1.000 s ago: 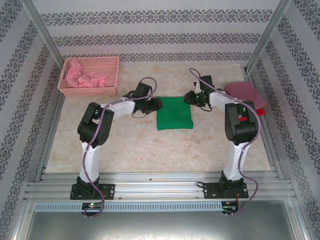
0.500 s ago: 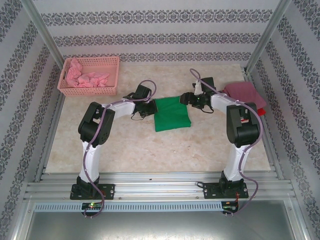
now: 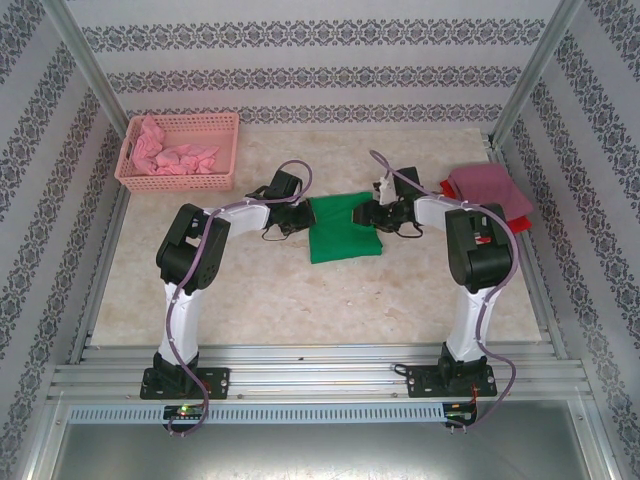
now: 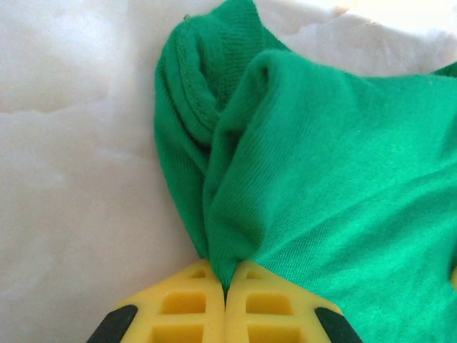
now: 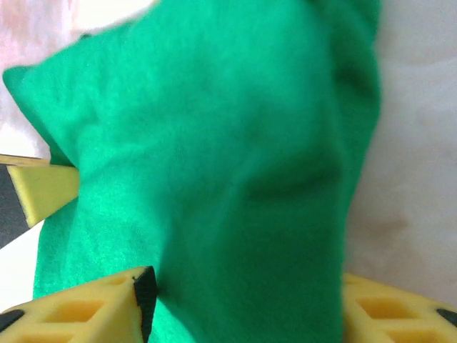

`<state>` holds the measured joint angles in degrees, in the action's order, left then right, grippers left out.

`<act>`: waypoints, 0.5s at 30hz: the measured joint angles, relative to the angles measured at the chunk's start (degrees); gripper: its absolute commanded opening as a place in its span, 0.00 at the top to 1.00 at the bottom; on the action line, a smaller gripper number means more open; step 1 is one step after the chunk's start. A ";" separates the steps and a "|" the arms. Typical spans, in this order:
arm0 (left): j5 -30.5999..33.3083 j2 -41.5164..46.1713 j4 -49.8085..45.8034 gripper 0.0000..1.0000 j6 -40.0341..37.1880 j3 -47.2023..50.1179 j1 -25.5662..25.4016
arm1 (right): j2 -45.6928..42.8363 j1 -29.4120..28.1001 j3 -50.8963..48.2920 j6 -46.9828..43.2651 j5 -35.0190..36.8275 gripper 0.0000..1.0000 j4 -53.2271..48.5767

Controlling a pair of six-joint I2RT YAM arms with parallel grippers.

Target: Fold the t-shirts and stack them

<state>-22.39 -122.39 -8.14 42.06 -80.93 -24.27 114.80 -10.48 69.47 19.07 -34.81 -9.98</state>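
**A:** How is the left gripper (image 4: 225, 287) set?

**B:** Its jaws are together, pinching a fold of the green t-shirt (image 4: 335, 179) right at the tips. Just ahead of the tips the hem bunches into a ridge.

**A:** What's the risk there?

**B:** The bite looks thin to me. If it has caught only the top layer, a lift would peel the fold open rather than carry the whole shirt.

**A:** Where does the shirt lie?

**B:** It lies folded on the table (image 3: 250, 290), spanning the gap between the two grippers, with one at each side of its far edge.

**A:** And the right gripper (image 5: 243, 293)?

**B:** Its fingers stand apart, astride a thick wad of the cloth. They have not bitten yet. If that side rises loose while the left is clamped, the shirt would hang from one corner and come undone.

**A:** Is there anything beyond it?

**B:** Just outside the right gripper's wrist, a folded mauve-pink t-shirt (image 3: 485, 188) sits on a red t-shirt (image 3: 520, 221). A lopsided carry could drag the green cloth across that stack and shove it askew.
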 measured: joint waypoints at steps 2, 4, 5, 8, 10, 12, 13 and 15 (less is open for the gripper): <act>-0.26 0.00 0.52 1.00 0.24 0.26 0.00 | 0.44 -0.68 0.63 -0.02 -0.70 0.43 -0.04; -0.50 0.00 0.96 1.00 0.39 0.42 0.00 | 1.03 -1.11 1.27 -0.09 -1.36 0.42 -0.02; -0.55 0.00 1.07 1.00 0.39 0.46 0.00 | 1.31 -1.33 1.60 -0.13 -1.77 0.42 -0.02; -0.70 0.00 1.14 1.00 0.39 0.48 0.00 | 2.23 -2.12 2.64 -0.11 -3.04 0.51 -0.04; -0.76 0.00 1.29 1.00 0.39 0.57 0.00 | 2.95 -2.71 3.39 0.04 -3.34 0.68 -0.04; -0.90 0.02 1.62 1.00 0.39 0.83 0.02 | 3.41 -3.19 3.67 -0.11 -3.28 0.84 -0.13; -0.90 0.15 2.05 0.95 0.39 1.14 0.02 | 3.43 -3.21 3.72 -0.52 -3.08 0.97 -0.48; -0.87 0.63 3.28 0.69 0.37 2.25 0.02 | 3.41 -3.26 4.04 -1.31 -2.75 1.00 -1.31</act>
<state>-23.27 -121.75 -4.86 42.44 -78.67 -24.25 118.21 -13.74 73.52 17.76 -37.56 -11.29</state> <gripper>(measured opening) 0.103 0.053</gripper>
